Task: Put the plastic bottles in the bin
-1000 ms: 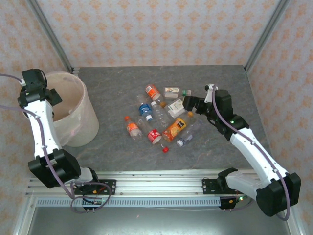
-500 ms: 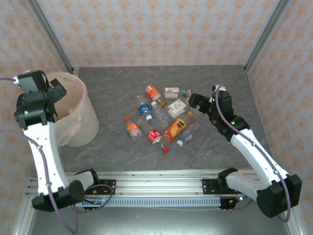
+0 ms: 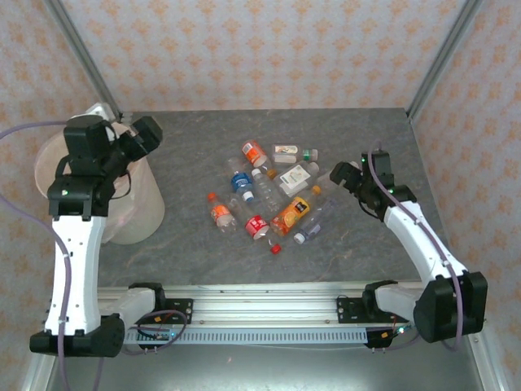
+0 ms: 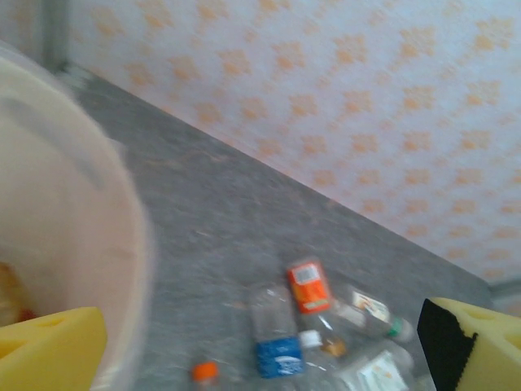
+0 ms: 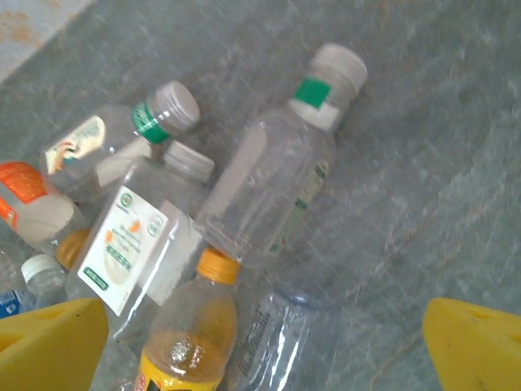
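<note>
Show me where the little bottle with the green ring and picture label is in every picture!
Top external: the green-ringed bottle lies just right of centre, cap pointing right.
Left wrist: the same bottle sits at the lower right, blurry.
Right wrist: it lies at the upper left, white cap up-right.
Shared landmark: the orange-labelled bottle lies to its left in every view.

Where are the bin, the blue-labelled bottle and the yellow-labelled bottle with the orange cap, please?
bin (image 3: 143,208): top external view, on its side wall.
blue-labelled bottle (image 4: 278,357): left wrist view, on its blue label.
yellow-labelled bottle (image 5: 218,265): right wrist view, on its orange cap.
</note>
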`<move>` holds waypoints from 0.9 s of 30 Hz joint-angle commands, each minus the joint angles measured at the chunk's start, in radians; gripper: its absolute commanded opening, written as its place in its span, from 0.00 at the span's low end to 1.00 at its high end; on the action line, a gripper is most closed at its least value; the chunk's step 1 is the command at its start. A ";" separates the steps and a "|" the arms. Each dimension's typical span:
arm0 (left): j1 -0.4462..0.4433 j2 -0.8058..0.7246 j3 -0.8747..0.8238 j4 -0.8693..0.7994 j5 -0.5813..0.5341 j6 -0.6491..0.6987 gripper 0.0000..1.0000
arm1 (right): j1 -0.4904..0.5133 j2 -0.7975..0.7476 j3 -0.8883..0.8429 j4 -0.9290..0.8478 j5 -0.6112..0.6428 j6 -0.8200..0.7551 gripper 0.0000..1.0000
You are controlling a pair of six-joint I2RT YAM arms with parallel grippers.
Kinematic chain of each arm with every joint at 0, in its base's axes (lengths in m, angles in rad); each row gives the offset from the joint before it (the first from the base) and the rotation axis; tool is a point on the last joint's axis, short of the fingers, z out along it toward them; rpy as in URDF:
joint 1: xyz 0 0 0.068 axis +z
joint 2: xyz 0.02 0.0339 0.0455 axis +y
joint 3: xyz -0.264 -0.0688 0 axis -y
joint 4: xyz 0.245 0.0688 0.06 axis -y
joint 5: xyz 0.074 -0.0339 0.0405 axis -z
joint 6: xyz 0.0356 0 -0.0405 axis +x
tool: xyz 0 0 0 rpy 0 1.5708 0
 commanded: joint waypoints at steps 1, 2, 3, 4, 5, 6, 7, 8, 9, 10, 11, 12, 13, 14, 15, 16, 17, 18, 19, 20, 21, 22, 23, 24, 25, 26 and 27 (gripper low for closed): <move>-0.040 0.024 -0.029 0.104 0.096 -0.079 1.00 | -0.002 0.009 -0.032 -0.087 -0.031 0.121 0.99; -0.045 0.038 -0.032 0.109 0.120 -0.088 1.00 | -0.002 0.009 -0.052 -0.080 -0.046 0.163 0.99; -0.048 0.052 -0.033 0.109 0.132 -0.094 1.00 | 0.000 0.009 -0.073 -0.063 -0.058 0.203 0.99; -0.051 0.061 -0.037 0.111 0.137 -0.101 1.00 | 0.000 0.009 -0.097 -0.045 -0.069 0.228 0.99; -0.054 0.066 -0.045 0.117 0.137 -0.108 1.00 | 0.001 0.009 -0.121 -0.021 -0.077 0.253 0.99; -0.054 0.065 -0.059 0.136 0.143 -0.115 1.00 | 0.001 0.009 -0.140 0.004 -0.085 0.274 0.99; -0.055 0.063 -0.069 0.151 0.149 -0.120 1.00 | 0.003 0.009 -0.156 0.027 -0.100 0.289 1.00; -0.055 0.061 -0.078 0.163 0.153 -0.127 1.00 | 0.004 0.028 -0.170 0.058 -0.126 0.303 0.97; -0.055 0.059 -0.083 0.169 0.150 -0.131 1.00 | 0.006 0.050 -0.178 0.079 -0.155 0.315 0.95; -0.055 0.058 -0.085 0.171 0.145 -0.133 1.00 | 0.010 0.069 -0.177 0.085 -0.170 0.331 0.93; -0.055 0.056 -0.088 0.168 0.132 -0.136 1.00 | 0.019 0.093 -0.176 0.093 -0.179 0.344 0.92; -0.055 0.053 -0.092 0.168 0.123 -0.136 1.00 | 0.031 0.111 -0.174 0.097 -0.167 0.356 0.91; -0.055 0.050 -0.097 0.171 0.122 -0.131 1.00 | 0.039 0.119 -0.174 0.106 -0.151 0.368 0.89; -0.055 0.049 -0.102 0.174 0.123 -0.130 1.00 | 0.048 0.124 -0.178 0.124 -0.139 0.376 0.87; -0.055 0.048 -0.109 0.177 0.125 -0.130 1.00 | 0.056 0.130 -0.181 0.143 -0.134 0.382 0.85; -0.055 0.045 -0.116 0.183 0.131 -0.128 1.00 | 0.060 0.137 -0.182 0.155 -0.132 0.384 0.85; -0.055 0.046 -0.124 0.189 0.140 -0.126 1.00 | 0.063 0.153 -0.180 0.158 -0.132 0.384 0.84; -0.055 0.046 -0.129 0.191 0.146 -0.126 1.00 | 0.066 0.169 -0.177 0.155 -0.129 0.383 0.84; -0.055 0.046 -0.134 0.191 0.149 -0.126 1.00 | 0.068 0.181 -0.177 0.156 -0.127 0.385 0.83; -0.055 0.046 -0.138 0.190 0.147 -0.126 1.00 | 0.073 0.191 -0.180 0.159 -0.121 0.392 0.83; -0.055 0.045 -0.144 0.191 0.142 -0.130 1.00 | 0.078 0.195 -0.189 0.172 -0.115 0.402 0.82; -0.055 0.042 -0.149 0.194 0.137 -0.134 1.00 | 0.083 0.197 -0.199 0.190 -0.112 0.411 0.82; -0.054 0.037 -0.157 0.197 0.132 -0.138 1.00 | 0.086 0.203 -0.210 0.210 -0.113 0.417 0.81; -0.055 0.035 -0.162 0.199 0.126 -0.141 1.00 | 0.087 0.209 -0.215 0.220 -0.113 0.419 0.80; -0.055 0.034 -0.165 0.198 0.122 -0.144 1.00 | 0.087 0.216 -0.216 0.222 -0.113 0.419 0.80; -0.055 0.034 -0.166 0.193 0.117 -0.147 1.00 | 0.087 0.222 -0.218 0.224 -0.108 0.417 0.79; -0.055 0.035 -0.165 0.185 0.110 -0.149 1.00 | 0.087 0.225 -0.221 0.225 -0.100 0.415 0.78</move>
